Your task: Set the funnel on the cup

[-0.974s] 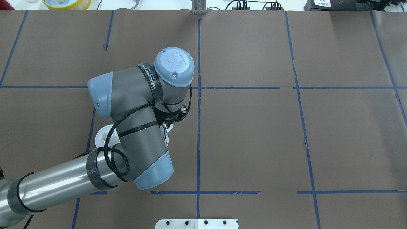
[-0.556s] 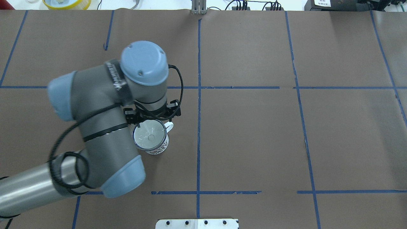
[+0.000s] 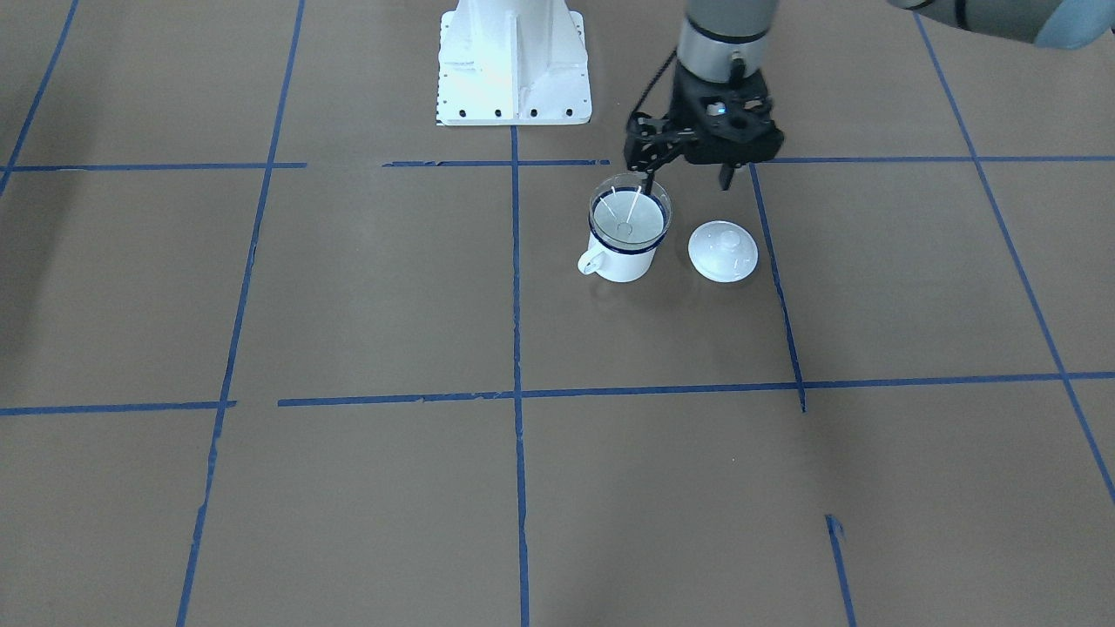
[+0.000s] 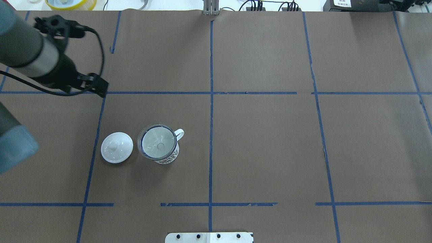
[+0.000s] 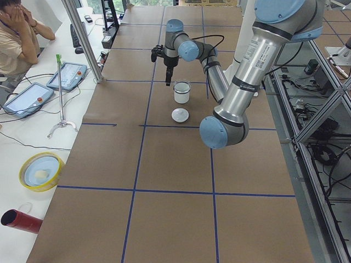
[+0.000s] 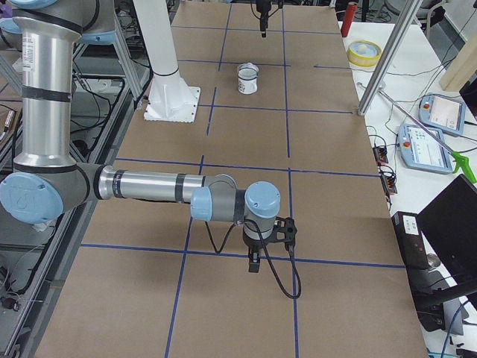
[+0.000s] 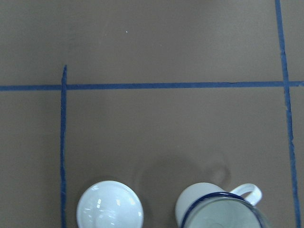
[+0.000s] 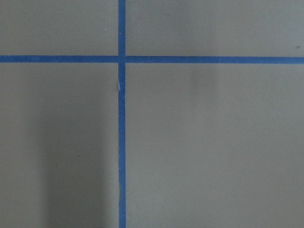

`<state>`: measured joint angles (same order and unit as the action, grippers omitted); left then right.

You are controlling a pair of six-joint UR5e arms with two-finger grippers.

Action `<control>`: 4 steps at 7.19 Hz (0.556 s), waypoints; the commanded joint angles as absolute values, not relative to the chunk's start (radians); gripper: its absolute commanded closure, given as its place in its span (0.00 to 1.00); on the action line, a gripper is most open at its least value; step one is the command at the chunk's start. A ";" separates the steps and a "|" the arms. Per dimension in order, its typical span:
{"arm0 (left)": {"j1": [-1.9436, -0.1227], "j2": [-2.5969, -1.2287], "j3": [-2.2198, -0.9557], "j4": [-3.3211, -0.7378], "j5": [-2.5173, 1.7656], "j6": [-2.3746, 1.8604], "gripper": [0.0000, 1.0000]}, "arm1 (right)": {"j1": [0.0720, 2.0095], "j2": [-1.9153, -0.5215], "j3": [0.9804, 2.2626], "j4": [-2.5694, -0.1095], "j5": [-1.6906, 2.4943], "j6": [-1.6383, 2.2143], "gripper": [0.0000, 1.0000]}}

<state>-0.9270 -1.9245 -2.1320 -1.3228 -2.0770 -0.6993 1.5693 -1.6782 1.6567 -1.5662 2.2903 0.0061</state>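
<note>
The left gripper (image 3: 686, 174) hangs above the table (image 3: 348, 287) with its two fingers (image 3: 725, 178) spread wide and nothing between them. Below the fingers and a little farther from the operators stands the cup (image 3: 618, 261), upright. The funnel (image 3: 629, 213) is seated in the cup's mouth, its wide clear rim resting around the dark blue rim and its spout pointing down inside. The fingers are raised clear of both. A round white lid (image 3: 722, 251) lies flat just beside the cup, apart from it, roughly beneath the other finger. The cup's handle points away from the lid. The right gripper (image 6: 254, 262) hovers low over a crossing of blue tape lines (image 8: 122, 142), well apart from the cup; its fingers are open.
</note>
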 commanded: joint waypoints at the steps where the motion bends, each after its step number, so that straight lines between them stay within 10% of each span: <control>1: -1.271 -1.734 -2.014 -1.353 -2.227 -0.130 0.00 | 1.569 -1.678 1.657 -1.566 2.290 0.006 0.00; 4: -1.527 -1.648 -1.709 -1.354 -2.283 0.177 0.00 | 1.569 -1.678 1.655 -1.566 2.290 0.006 0.00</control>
